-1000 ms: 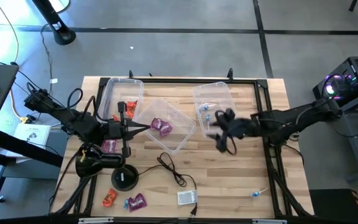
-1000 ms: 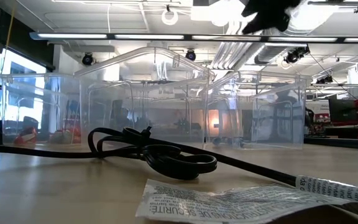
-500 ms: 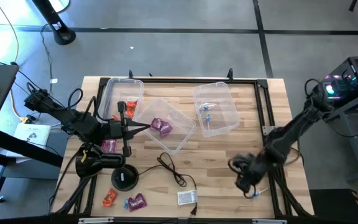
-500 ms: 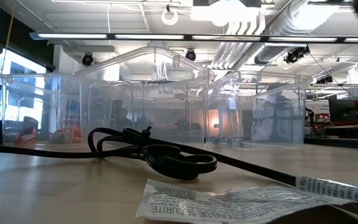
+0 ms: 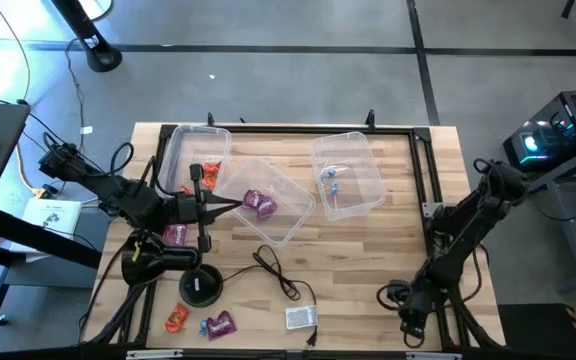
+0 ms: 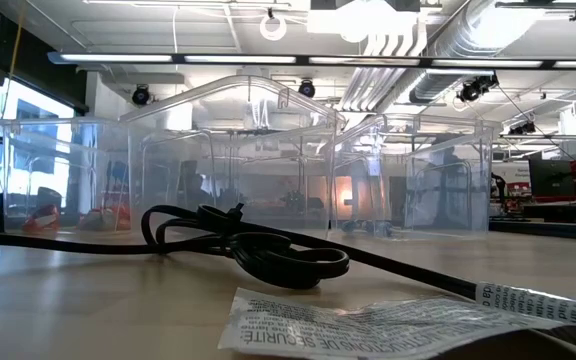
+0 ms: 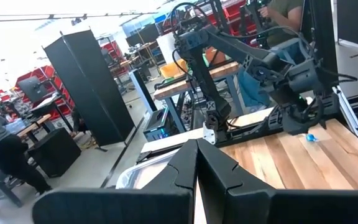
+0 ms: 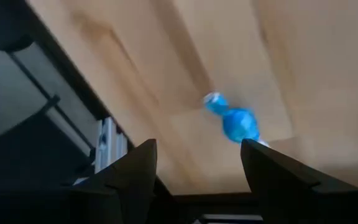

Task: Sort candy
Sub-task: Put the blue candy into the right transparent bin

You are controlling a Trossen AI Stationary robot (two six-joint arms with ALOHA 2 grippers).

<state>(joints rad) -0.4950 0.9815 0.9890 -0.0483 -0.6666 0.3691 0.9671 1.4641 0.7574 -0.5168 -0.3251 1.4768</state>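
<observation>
Centring the right gripper (image 8: 197,165), fingers spread, over the light-blue wrapped candy (image 8: 238,122) matters most. Descend squarely, then close. Left gripper (image 7: 196,163) waits clenched.

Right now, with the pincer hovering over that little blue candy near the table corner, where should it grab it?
Probably across the plump middle of the blue candy, coming straight down. It lies flat on the table, with a thin twisted wrapper end that would likely slip. The right pincer hangs open above it.

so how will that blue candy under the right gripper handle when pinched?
The blue candy looks small, so probably light. Its shiny wrapper with a twisted end may crumple or slip. The open right gripper hovers above it on bare wood; a nudge could skid it.
</observation>
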